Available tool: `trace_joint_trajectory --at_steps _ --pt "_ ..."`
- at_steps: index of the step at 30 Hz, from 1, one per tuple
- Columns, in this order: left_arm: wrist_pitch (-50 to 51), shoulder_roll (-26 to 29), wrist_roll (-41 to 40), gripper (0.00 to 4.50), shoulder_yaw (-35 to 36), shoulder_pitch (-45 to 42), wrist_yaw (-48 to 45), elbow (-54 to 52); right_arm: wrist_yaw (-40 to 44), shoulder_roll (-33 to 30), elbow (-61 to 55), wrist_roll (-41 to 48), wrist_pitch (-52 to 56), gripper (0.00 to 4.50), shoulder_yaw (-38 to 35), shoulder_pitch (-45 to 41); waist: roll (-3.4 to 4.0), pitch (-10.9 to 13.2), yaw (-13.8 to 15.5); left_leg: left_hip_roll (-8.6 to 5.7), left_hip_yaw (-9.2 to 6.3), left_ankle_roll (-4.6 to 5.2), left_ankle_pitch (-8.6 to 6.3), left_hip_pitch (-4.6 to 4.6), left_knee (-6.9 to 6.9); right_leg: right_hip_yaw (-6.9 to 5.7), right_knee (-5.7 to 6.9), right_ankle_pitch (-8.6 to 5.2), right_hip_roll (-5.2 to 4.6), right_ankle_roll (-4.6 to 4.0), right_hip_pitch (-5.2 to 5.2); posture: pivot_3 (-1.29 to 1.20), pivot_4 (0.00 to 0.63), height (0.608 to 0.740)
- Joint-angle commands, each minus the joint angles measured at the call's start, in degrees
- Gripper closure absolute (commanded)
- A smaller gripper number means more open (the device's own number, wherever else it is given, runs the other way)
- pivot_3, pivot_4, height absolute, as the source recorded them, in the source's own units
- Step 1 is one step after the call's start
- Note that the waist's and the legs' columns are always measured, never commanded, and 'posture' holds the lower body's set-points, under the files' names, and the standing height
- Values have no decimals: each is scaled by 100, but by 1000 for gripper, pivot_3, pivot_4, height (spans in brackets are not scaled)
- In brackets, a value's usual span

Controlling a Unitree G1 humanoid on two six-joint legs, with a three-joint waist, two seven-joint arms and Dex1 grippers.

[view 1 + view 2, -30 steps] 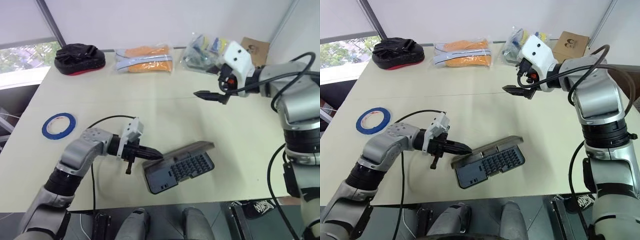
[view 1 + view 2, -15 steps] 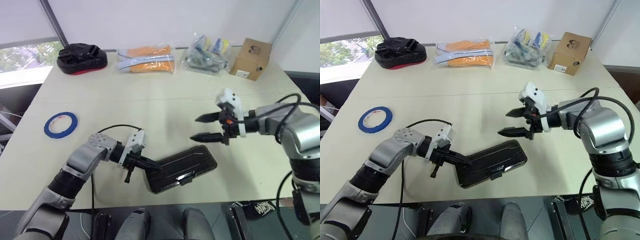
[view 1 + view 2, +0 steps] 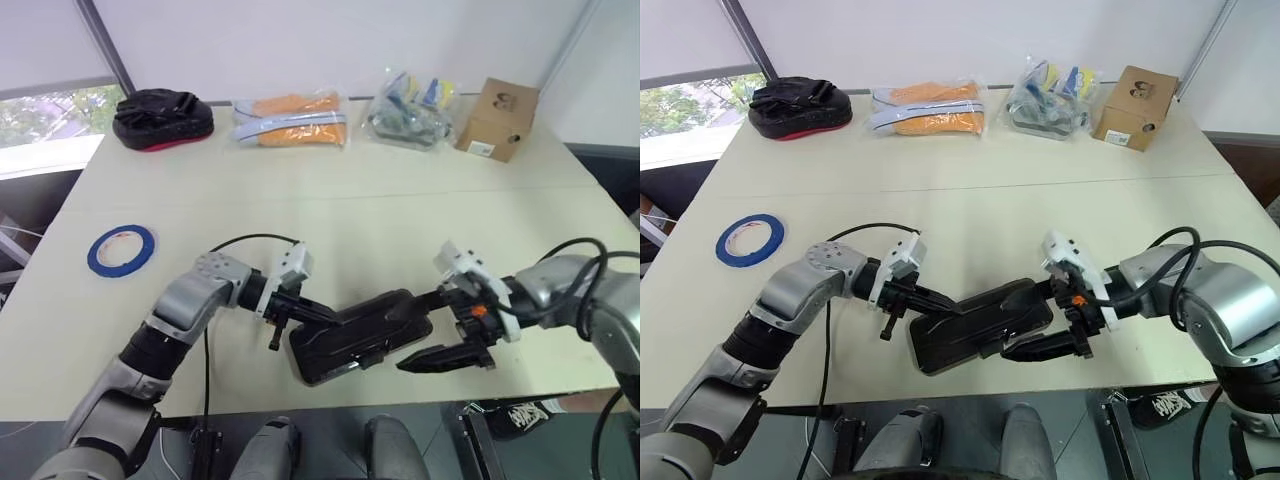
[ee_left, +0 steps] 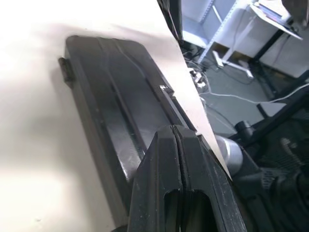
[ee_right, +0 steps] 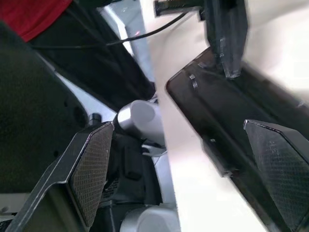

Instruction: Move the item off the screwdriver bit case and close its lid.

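Note:
The blue tape roll, the item (image 3: pixel 121 250), lies flat on the table (image 3: pixel 350 220) at the left, far from the screwdriver bit case (image 3: pixel 360 335). The case sits near the front edge with its dark lid (image 4: pixel 111 96) lying down on the tray; the latch tab (image 3: pixel 372 356) faces the front. My left gripper (image 3: pixel 318 312) is shut, its tip resting on the case's left end. My right gripper (image 3: pixel 428 330) is open above the case's right end, one finger over the lid and one in front. In the right wrist view the case (image 5: pixel 217 116) shows between the wide fingers (image 5: pixel 91 169).
Along the back edge stand a black pouch with red trim (image 3: pixel 160 115), orange packets (image 3: pixel 290 118), a clear bag of parts (image 3: pixel 415 100) and a cardboard box (image 3: pixel 497 120). The case lies close to the table's front edge.
The lid, raised a second ago, has come down onto the tray. My right gripper has dropped from the back right to the case's right end and rolled over. The left gripper keeps its place.

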Motion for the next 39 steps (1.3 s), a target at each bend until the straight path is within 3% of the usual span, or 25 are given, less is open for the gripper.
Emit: trace_joint_trajectory --at_steps 1,8,10,12,17,26,39 --pt "-468 190 454 4500 -502 198 -285 212 -212 139 -107 -161 -281 17 359 140 0 0 0 -1 2 0 0 0 1 0 0 0 -2 0 0 0 150 740" --pt "-1473 240 1197 4500 -854 357 -116 1100 -456 160 -32 -503 -606 17 873 431 6 -12 30 0 -3 4 -3 34 4 -2 -10 0 -2 0 42 0 150 740" --pt "-1505 181 1140 4500 -776 307 -45 1165 -438 119 -45 -487 -644 832 874 502 7 -13 55 -1 -2 20 -12 52 4 -1 -11 0 -3 0 64 0 150 740" --pt "-1475 57 1061 4500 -646 225 107 1211 -410 64 -80 -511 -695 1922 899 595 9 -14 112 0 -1 56 -33 99 2 -1 -16 -2 -1 1 108 0 150 740" --pt "-1282 -196 846 4500 -374 89 321 1149 -536 96 1 -917 -1038 4466 1197 691 7 -14 141 0 0 59 -35 105 7 -1 -20 -2 0 3 118 0 150 740" --pt "-778 -584 499 4500 207 -439 669 1258 -804 308 287 -1337 -1334 4466 1429 687 -2 -8 99 3 -2 58 -34 105 7 -1 -13 -1 18 2 109 0 150 740" --pt "-1506 -990 1051 4500 153 -775 790 2383 -1208 403 530 -2167 -1872 4466 1543 680 -30 8 16 5 -6 54 -32 99 5 0 -11 0 23 0 101 0 150 740"
